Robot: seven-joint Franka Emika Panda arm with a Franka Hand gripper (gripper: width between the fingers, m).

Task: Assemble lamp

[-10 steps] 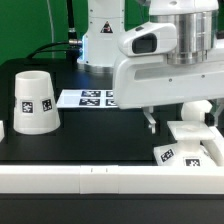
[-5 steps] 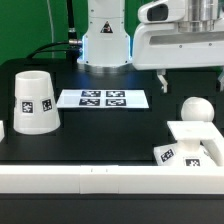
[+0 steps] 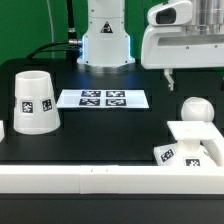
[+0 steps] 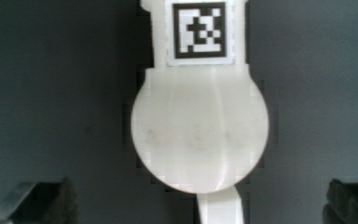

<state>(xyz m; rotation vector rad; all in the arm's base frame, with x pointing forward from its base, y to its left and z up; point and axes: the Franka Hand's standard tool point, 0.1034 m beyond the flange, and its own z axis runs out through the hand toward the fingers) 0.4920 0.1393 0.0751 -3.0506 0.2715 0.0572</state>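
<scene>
Table (image 3: 100, 130): black top. All the parts sit on it.
Arm (image 3: 105, 40): white, with its pedestal at the back of the table. Its wrist block fills the exterior view's upper right.
Rail (image 3: 90, 178): long and white, running along the near edge of the table.
Shade (image 3: 33, 100): tapered cup standing mouth down, narrow end up, on the exterior view's left. Two tags face the camera. It is well apart from the other lamp parts.
Marker board (image 3: 103, 99): flat white sheet with tags, lying mid-table between the shade and the base, touching neither.
Base (image 3: 190, 148): low white square block on the exterior view's right, just behind the rail. A tag shows on its near side.
Bulb (image 3: 195, 109): lying on its side on the table behind the base, directly under the wrist block. In the wrist view the pale rounded head fills the centre, with a tag on the stem beyond it.
Gripper (image 4: 194, 202): hangs above the bulb, clear of it.
Fingers (image 4: 28, 200): spread wide and holding nothing. In the wrist view two dark tips flank the bulb's head with a gap on each side. Only one finger shows in the exterior view.
</scene>
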